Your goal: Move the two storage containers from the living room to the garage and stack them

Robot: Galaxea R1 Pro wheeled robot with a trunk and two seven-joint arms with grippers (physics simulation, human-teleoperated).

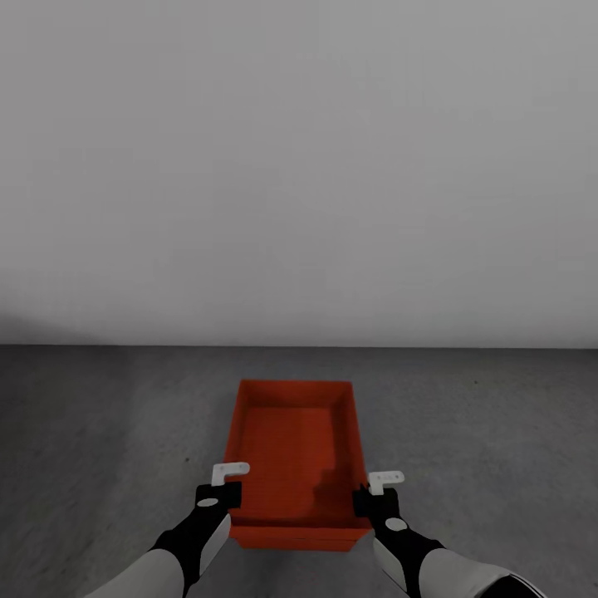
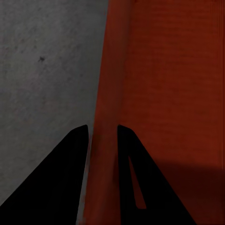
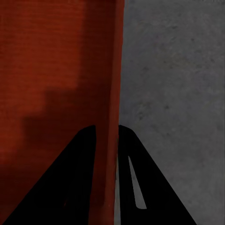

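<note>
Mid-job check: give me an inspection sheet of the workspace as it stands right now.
Surface: dark grey speckled concrete floor.
Job's things: one orange-red bin, open top, empty; whether it rests on the floor cannot be told.
Clutter: nothing seen.
Grippers: left gripper straddles the bin's left wall; right gripper straddles its right wall; each has one finger inside and one outside, closed on the wall.
Cables: nothing seen.
Surroundings: plain white-grey wall behind the bin.

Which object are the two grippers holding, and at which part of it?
The storage container: the left gripper clamps its left side wall and the right gripper its right side wall, near the end closest to the robot.
</note>
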